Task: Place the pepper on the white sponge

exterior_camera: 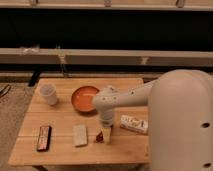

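The pepper (99, 136), small, slim and dark red-brown, lies on the wooden table (60, 117) near its front edge. The white sponge (80, 135), a flat off-white block, lies just left of the pepper, with a small gap between them. My gripper (106, 134) reaches straight down from the white arm and stands open right at the pepper, its pale fingers (107, 131) against the pepper's right side and covering part of it. Nothing is lifted.
An orange bowl (85, 97) sits behind the gripper. A white cup (48, 93) stands at the back left. A dark remote-like bar (44, 138) lies front left. A white labelled bottle (134, 124) lies on its side to the right of the gripper. My large white arm covers the table's right part.
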You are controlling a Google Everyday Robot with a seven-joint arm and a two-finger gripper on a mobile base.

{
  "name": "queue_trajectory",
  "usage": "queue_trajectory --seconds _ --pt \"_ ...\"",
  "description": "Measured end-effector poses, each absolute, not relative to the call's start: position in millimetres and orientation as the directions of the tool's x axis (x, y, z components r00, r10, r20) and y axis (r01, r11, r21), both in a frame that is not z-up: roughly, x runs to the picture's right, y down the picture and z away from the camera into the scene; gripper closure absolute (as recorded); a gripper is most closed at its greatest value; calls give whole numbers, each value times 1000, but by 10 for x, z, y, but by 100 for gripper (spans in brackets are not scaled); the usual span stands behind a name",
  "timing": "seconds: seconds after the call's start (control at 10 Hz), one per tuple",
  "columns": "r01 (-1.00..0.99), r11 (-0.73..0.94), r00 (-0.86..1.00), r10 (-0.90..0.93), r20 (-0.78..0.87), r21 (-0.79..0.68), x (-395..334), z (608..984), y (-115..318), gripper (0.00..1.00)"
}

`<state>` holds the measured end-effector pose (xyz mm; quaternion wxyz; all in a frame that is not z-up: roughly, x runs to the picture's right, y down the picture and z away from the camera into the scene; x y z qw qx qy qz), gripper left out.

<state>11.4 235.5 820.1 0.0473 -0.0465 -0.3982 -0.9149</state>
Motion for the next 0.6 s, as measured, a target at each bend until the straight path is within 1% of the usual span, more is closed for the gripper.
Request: queue_trajectory --seconds 0.1,0.2,0.3,0.4,0.6 --pt "127 -683 -990 -42 135 720 103 8211 2364 26" --pt "134 -687 -988 -39 147 715 73 8217 2367 36" --pt "140 -691 -987 -41 154 709 74 8217 2351 44" --pt "149 -696 -986 -49 160 703 64 8198 2310 56" --pt "163 -705 -984 -69 162 691 55 8155 2231 74"
